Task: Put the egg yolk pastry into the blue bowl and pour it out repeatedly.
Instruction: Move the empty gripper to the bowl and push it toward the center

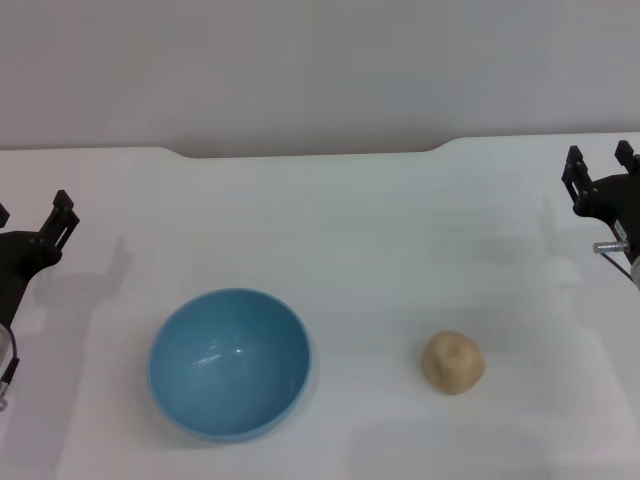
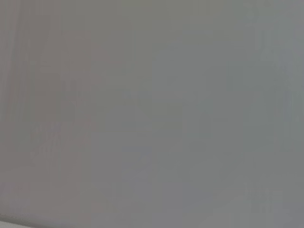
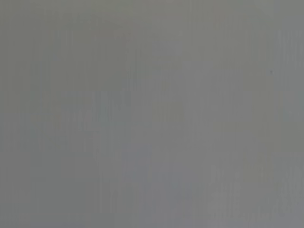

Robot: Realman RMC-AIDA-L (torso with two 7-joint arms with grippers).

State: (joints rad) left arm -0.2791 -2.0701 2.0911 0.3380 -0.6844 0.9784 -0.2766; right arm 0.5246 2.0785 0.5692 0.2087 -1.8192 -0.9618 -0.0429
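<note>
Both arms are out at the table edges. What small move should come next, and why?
Probably bring the right gripper toward the egg yolk pastry. The pastry lies on the table, apart from the empty blue bowl and on the right gripper's side. The left gripper sits parked at the left edge.

White table (image 1: 380,230) (far edge notched), plain grey wall (image 1: 320,60) behind.

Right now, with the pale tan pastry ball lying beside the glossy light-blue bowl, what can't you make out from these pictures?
- Left gripper: head view's edge cuts off one finger, so the jaw gap is unclear.
- Right gripper: arm cropped by the head view's edge.
- Round pale tan pastry ball and glossy light-blue bowl: absent from both wrist views, which show only featureless grey.
</note>
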